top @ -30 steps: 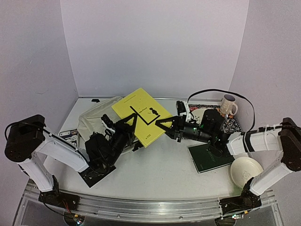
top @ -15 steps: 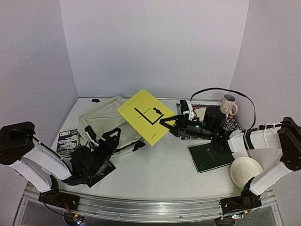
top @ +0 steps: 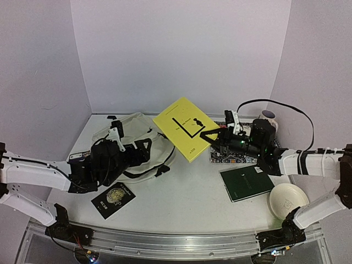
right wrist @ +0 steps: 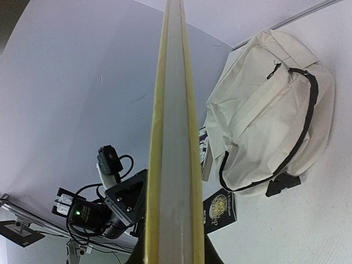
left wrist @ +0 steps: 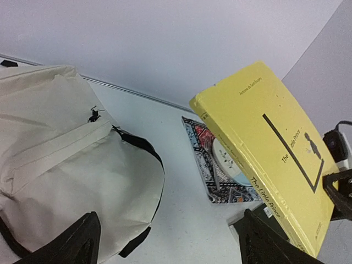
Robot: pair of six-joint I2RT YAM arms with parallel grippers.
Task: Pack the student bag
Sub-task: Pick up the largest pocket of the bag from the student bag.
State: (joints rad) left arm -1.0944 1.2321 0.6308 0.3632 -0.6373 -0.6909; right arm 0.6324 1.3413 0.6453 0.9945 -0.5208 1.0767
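Observation:
The student bag [top: 135,137], cream fabric with black straps, lies flat at the back left of the table. It also fills the left of the left wrist view as the bag [left wrist: 60,148]. My left gripper [top: 144,153] hovers over its near right side, jaws wide open and empty; the same gripper [left wrist: 176,247] has the bag's edge and bare table in view between its fingers [left wrist: 82,242]. A yellow book [top: 186,127] hangs tilted in the air right of the bag, with my right gripper [top: 212,136] shut on its right edge. The right wrist view shows the book [right wrist: 173,137] edge-on.
A dark passport [top: 113,197] lies near the front left, a small card [top: 80,157] beside the bag. A green notebook [top: 247,182], a white plate [top: 289,199], a mug [top: 269,117] and a patterned mat [top: 234,155] occupy the right side.
My left gripper has opened, come away from the book and swung left over the bag. The right gripper has carried the book up and to the right.

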